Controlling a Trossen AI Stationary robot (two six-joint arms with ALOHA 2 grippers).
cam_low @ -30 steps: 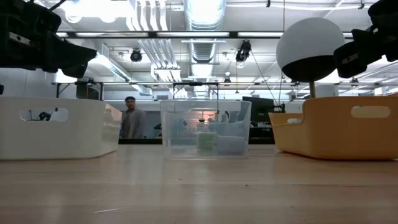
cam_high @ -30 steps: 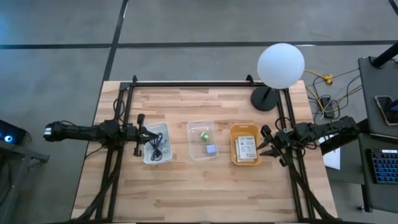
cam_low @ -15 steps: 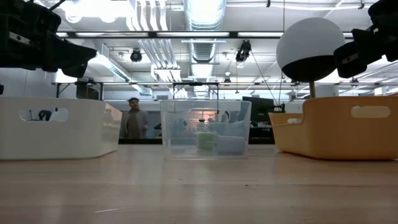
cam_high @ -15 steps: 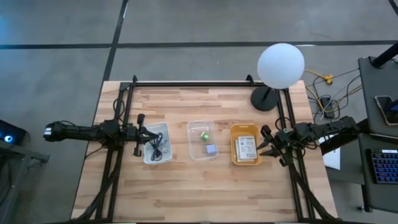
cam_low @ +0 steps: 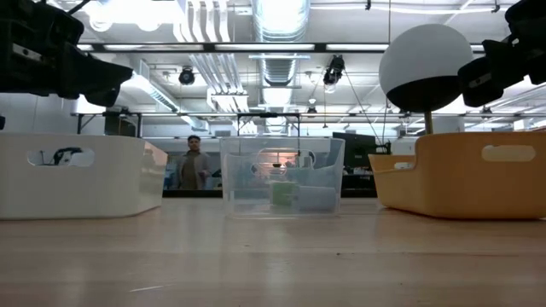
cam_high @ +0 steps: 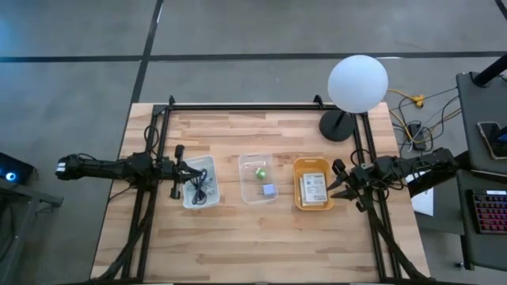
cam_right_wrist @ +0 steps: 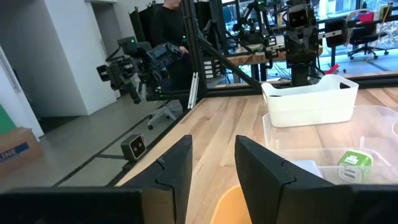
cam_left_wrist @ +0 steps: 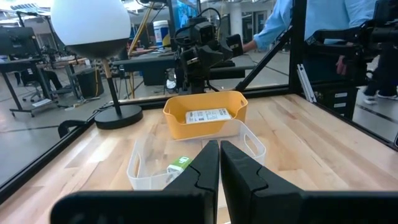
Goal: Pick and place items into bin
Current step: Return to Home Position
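Low view; background person (cam_low: 194, 162), now farther right

Bright even overhead light, ceiling lamps (cam_low: 128, 13) glaring in low view, faint shadows on table (cam_high: 238, 245).

Cables (cam_high: 198, 187) left, cubes (cam_high: 260, 172) middle, packets (cam_high: 314, 188) right.

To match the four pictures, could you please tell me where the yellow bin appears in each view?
High view: yellow bin, rightmost tray, beside the right tool.
Low view: far right.
Left wrist view: just beyond the clear tray, at.
Right wrist view: only a rim sliver, between that tool's fingers.
Shared landmark: the clear tray, next to it everywhere.
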